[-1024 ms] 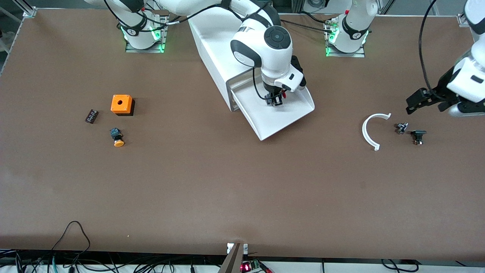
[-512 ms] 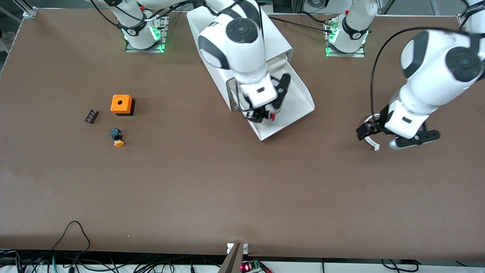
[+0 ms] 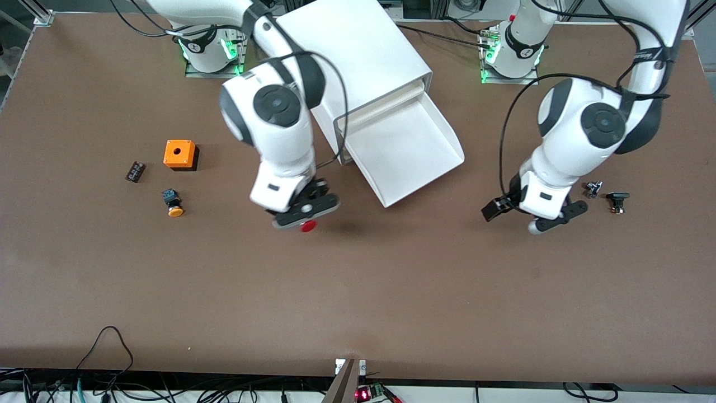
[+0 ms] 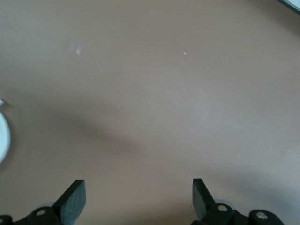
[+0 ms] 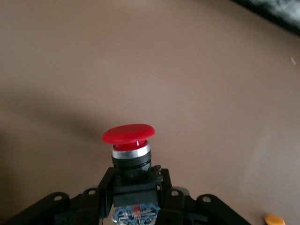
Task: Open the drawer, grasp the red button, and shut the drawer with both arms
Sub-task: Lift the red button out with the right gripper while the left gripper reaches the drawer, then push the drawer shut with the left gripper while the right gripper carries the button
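Note:
The white drawer (image 3: 414, 168) stands pulled out of its white cabinet (image 3: 358, 56), and its tray shows nothing inside. My right gripper (image 3: 305, 215) is shut on the button (image 3: 307, 226), red cap pointing away from the wrist. It hangs over bare table just off the drawer's front lip, toward the right arm's end. In the right wrist view the fingers clamp the button's (image 5: 129, 140) black body inside the right gripper (image 5: 136, 183). My left gripper (image 3: 514, 219) is open over bare table beside the drawer, toward the left arm's end. The left gripper (image 4: 139, 194) holds nothing.
An orange box with a hole (image 3: 179, 153), a yellow-capped button (image 3: 173, 204) and a small dark piece (image 3: 135, 171) lie toward the right arm's end. Two small dark parts (image 3: 593, 188) (image 3: 617, 200) lie beside the left arm. A white arc's edge (image 4: 2, 136) shows under the left wrist.
The right gripper has lifted the red button out of the drawer and carried it over the table. The left arm has swung in toward the drawer, covering the white arc.

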{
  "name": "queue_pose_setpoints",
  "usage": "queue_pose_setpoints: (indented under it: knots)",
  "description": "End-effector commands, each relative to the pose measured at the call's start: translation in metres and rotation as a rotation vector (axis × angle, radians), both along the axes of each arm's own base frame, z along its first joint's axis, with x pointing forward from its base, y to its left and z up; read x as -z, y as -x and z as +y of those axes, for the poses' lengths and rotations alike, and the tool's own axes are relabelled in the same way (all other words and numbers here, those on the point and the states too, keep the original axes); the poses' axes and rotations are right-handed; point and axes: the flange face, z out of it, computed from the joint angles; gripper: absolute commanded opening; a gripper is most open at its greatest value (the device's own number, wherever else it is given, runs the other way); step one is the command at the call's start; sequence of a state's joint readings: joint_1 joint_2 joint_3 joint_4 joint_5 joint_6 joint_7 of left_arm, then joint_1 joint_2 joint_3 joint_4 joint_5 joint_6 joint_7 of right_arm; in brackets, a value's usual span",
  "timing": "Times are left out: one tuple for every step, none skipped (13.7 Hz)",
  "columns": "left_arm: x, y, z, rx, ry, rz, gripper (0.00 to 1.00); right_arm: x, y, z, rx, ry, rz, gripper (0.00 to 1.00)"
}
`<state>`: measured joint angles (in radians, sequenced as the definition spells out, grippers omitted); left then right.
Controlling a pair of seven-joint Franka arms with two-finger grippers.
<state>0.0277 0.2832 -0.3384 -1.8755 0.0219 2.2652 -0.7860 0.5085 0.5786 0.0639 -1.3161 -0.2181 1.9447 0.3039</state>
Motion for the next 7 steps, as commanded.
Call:
queue_pose_setpoints:
  knots:
    - [0.031,0.012,-0.033,-0.064,0.024,-0.026,1.0,0.024,0.0,-0.081,0.163,0.039,0.065,0.31]
    - [0.043,0.015,-0.044,-0.099,0.036,-0.018,1.0,0.035,-0.003,-0.106,0.207,0.047,0.09,0.31]
    - [0.05,0.018,-0.056,-0.126,0.046,-0.014,1.0,0.049,0.0,-0.126,0.256,0.031,0.128,0.31]
    - [0.058,0.023,-0.068,-0.154,0.051,0.002,1.0,0.059,0.001,-0.145,0.319,-0.03,0.166,0.31]
    - [0.067,0.027,-0.079,-0.179,0.052,0.021,1.0,0.073,0.002,-0.166,0.358,-0.053,0.183,0.31]
    - [0.075,0.032,-0.089,-0.205,0.058,0.033,1.0,0.086,0.008,-0.176,0.361,-0.051,0.183,0.31]
    - [0.08,0.038,-0.101,-0.217,0.066,0.032,1.0,0.101,0.012,-0.186,0.368,-0.053,0.182,0.31]
